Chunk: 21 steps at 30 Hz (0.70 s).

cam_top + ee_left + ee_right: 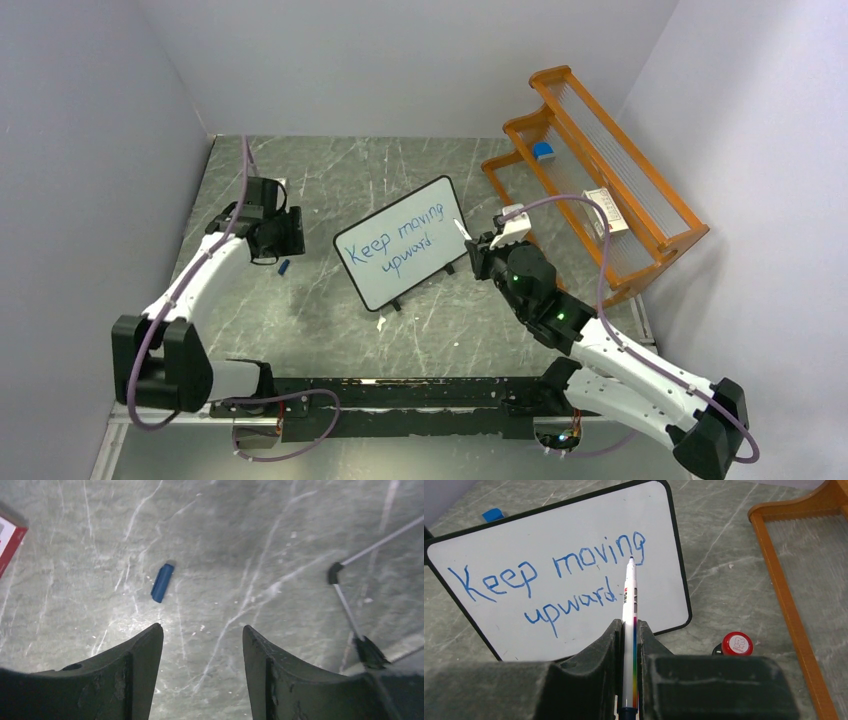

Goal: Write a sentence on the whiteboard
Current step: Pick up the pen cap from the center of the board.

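At the left of the desk the left pincer hangs above the marbled surface with its fingers spread wide and nothing between them. A small blue cap lies flat on the desk just beyond its fingertips, apart from them. Right of that, about the middle of the desk, the whiteboard stands propped on its small black feet, leaning back and turned at an angle. The sentence runs across it in blue marker in two lines, "Keep moving" above and "upward" below. To the board's right, the right pincer is clamped tight on a white marker with a rainbow stripe. The marker's tip points at the last letter of "moving"; whether it touches the board cannot be told. A round red-topped object sits on the desk just right of the board's near corner. Farther right, against the wall, stands an orange rack.
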Each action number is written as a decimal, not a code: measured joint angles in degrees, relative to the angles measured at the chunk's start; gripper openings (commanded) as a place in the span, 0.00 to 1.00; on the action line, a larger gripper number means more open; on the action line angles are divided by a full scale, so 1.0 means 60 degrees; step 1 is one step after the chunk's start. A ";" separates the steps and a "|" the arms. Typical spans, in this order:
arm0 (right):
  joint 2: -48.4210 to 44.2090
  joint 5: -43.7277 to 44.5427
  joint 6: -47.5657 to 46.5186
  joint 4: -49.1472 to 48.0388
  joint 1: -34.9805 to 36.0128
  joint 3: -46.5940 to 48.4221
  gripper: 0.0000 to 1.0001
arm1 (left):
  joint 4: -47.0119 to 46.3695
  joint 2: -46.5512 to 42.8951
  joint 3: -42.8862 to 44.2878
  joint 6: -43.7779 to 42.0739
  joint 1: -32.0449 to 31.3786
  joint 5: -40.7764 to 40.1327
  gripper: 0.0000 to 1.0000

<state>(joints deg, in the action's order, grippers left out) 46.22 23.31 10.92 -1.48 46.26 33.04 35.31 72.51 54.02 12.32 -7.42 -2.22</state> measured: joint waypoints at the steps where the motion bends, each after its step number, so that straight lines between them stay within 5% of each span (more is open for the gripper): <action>1: -0.0036 -0.0036 0.0015 0.0000 -0.0004 -0.0007 0.00 | 0.0011 0.0222 -0.0011 0.0022 0.0055 -0.0091 0.60; 12: -0.0291 -0.0280 0.0109 -0.0004 -0.0004 -0.0080 0.00 | -0.0138 0.3075 0.0069 -0.0240 0.0528 -0.0652 0.51; 21: -0.0277 -0.0357 0.0113 -0.0011 -0.0004 -0.0109 0.00 | -0.0382 0.3559 0.0372 -0.0612 0.0852 -0.0637 0.45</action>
<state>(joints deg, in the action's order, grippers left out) 44.56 21.17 11.60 -1.54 46.24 32.38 33.01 93.86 56.25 8.64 -2.31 -6.04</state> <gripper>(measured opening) 0.150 0.487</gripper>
